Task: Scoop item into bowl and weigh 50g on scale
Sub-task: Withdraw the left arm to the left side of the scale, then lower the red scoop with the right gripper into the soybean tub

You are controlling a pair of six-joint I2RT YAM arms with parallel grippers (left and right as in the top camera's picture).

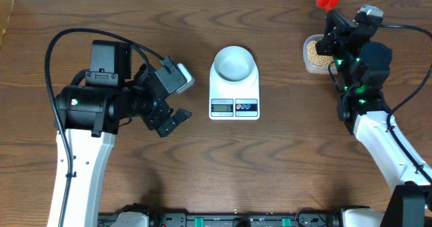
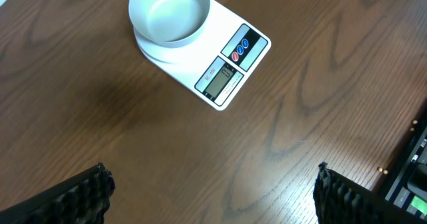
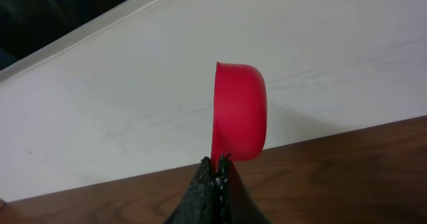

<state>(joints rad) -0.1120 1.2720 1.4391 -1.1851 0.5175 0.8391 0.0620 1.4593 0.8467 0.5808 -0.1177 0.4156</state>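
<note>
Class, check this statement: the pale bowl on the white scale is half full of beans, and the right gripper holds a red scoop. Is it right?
No. The bowl on the scale is empty, as the left wrist view shows; the right gripper does hold the red scoop.

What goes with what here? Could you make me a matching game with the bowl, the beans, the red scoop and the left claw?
1. bowl
2. beans
3. red scoop
4. left gripper

A. in the clear tub
B. open, holding nothing
C. on the scale
D. clamped in the right gripper

Pairs: 1-C, 2-A, 3-D, 4-B.
</note>
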